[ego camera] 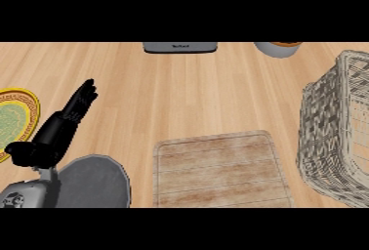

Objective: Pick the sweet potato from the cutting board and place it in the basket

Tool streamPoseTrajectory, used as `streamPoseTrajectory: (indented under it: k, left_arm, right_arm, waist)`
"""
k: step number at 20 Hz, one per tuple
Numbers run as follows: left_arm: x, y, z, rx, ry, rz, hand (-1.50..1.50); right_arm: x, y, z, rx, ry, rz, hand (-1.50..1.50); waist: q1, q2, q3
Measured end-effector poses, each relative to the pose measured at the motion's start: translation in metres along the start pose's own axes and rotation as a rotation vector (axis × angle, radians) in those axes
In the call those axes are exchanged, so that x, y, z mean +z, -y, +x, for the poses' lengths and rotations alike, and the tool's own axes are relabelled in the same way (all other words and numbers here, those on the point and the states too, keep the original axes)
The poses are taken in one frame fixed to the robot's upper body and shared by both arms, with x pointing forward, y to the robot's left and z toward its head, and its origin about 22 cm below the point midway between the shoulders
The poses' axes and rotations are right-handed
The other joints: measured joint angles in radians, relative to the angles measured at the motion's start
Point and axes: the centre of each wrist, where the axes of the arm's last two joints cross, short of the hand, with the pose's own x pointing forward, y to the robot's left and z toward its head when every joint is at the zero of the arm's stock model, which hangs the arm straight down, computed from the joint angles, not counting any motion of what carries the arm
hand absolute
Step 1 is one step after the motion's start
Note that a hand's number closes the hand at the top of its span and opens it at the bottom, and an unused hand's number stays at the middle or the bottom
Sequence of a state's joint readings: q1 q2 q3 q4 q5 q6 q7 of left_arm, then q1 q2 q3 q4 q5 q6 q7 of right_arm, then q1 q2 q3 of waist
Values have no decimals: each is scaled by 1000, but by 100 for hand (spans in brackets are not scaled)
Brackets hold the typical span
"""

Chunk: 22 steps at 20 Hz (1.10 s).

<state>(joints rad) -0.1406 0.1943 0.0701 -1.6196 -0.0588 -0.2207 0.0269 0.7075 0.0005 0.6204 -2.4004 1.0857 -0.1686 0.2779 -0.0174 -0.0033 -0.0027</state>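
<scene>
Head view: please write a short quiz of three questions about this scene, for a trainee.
1. True or false: a sweet potato lies on the board.
2. On which side of the board does the basket stand? A. left B. right C. in front
3. Fill in: the robot hand in view, fingers straight, is the robot's ___ one.
Key: 1 false, no sweet potato shows on the board; 2 B; 3 left.

Kitchen, pale wood-plank tabletop [180, 97], rectangular wooden cutting board [222, 171] at 6 o'clock, pale woven wicker basket [328, 127] at 3, round yellow-rimmed plate [14, 119] at 9, grey appliance [180, 47] at 12.
</scene>
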Motion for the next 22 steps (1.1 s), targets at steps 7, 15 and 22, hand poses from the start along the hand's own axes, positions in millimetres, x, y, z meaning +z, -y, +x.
streamPoseTrajectory:
  k: [7, 15, 22]
  left_arm:
    - [-2, 5, -1, 0, 5, -16, 0]
    - [-7, 7, 3, 3, 17, -22, 0]
    - [-7, 8, 0, 5, 6, -12, 0]
  right_arm:
    - [-33, 13, -1, 82, -35, -131, 150]
    - [-88, 44, 7, 118, -92, -380, 150]
    - [-137, 94, 9, 129, -158, -534, 150]
  waist:
    - [18, 7, 0]
    - [26, 9, 1]
    - [18, 5, 3]
